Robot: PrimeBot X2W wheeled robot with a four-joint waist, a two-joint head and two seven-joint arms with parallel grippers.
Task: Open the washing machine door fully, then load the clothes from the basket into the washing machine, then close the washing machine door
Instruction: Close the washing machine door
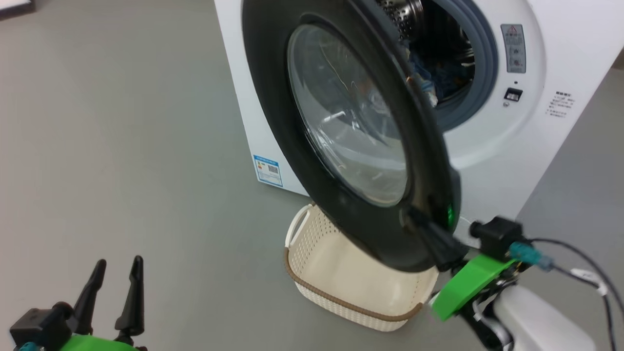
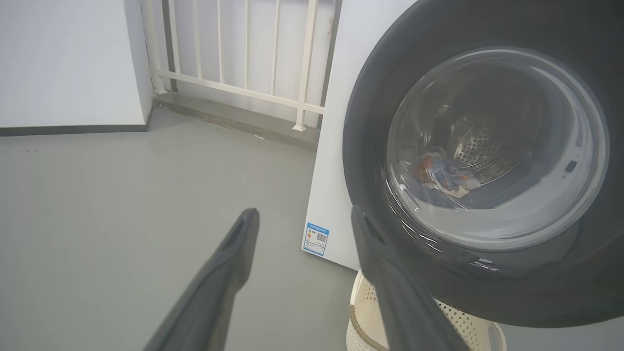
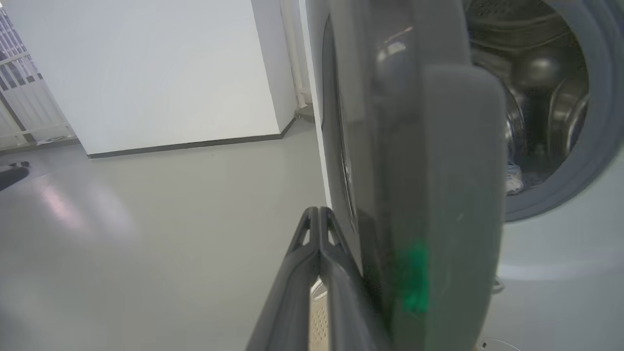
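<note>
The washing machine door (image 1: 341, 122) stands partly swung out from the washing machine (image 1: 560, 48), its black rim hanging over the basket (image 1: 302, 234). My right gripper (image 1: 414, 214) is shut with nothing in it, and its fingers (image 3: 319, 234) lie against the lower outer rim of the door (image 3: 438, 170). Light-blue clothes (image 1: 438, 78) lie inside the drum, also seen through the glass as clothes (image 2: 443, 175). No clothes show in the part of the basket the door leaves uncovered. My left gripper (image 1: 119, 262) is open at the lower left, well short of the door (image 2: 487, 146).
Grey floor spreads to the left of the machine. A white railing (image 2: 234, 63) and a white wall (image 2: 68, 58) stand behind it. The blue label (image 1: 268, 170) marks the machine's lower corner. A black cable (image 1: 585, 258) trails from my right wrist.
</note>
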